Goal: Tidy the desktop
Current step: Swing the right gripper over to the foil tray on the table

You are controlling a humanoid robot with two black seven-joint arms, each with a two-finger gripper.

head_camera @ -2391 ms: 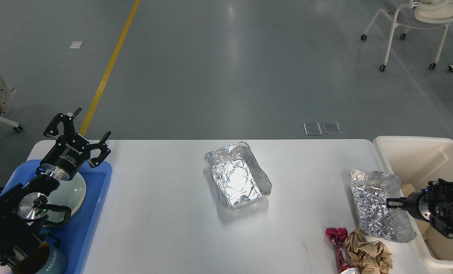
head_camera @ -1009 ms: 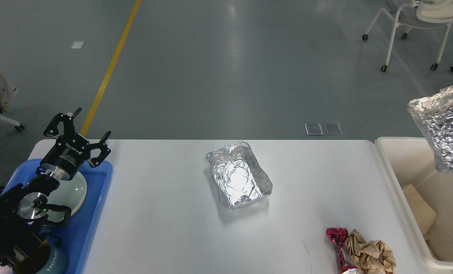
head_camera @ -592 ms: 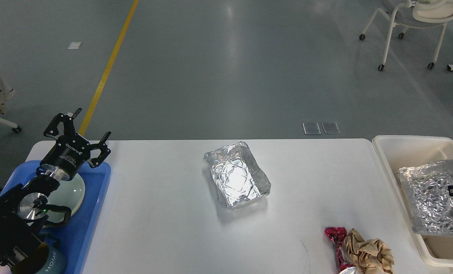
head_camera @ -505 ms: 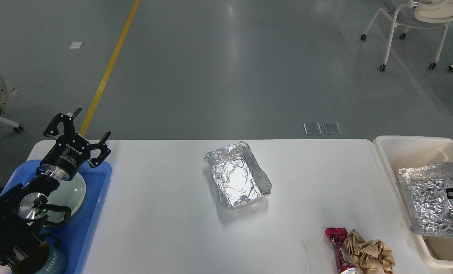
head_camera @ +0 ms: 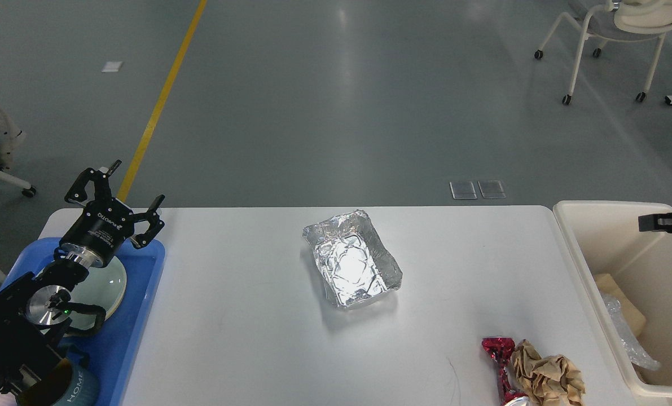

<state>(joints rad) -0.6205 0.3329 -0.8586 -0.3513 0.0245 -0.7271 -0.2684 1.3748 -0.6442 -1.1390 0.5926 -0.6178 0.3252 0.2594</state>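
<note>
The desktop (head_camera: 245,316) is filling the lower view, with a foil tray (head_camera: 351,258) sitting near its middle. Left of the tray, the left gripper (head_camera: 122,198) is hovering spread wide and empty above the blue tray (head_camera: 138,316). Right of it, only a dark tip of the right gripper (head_camera: 666,221) is showing over the cream bin (head_camera: 581,248), so I cannot tell its state.

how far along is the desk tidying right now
Done: crumpled foil lies in the cream bin. In hand: nothing visible; the right gripper hangs over the bin, the left gripper open above the blue tray. Left on the desktop: foil tray, red wrapper, brown paper wad.
</note>
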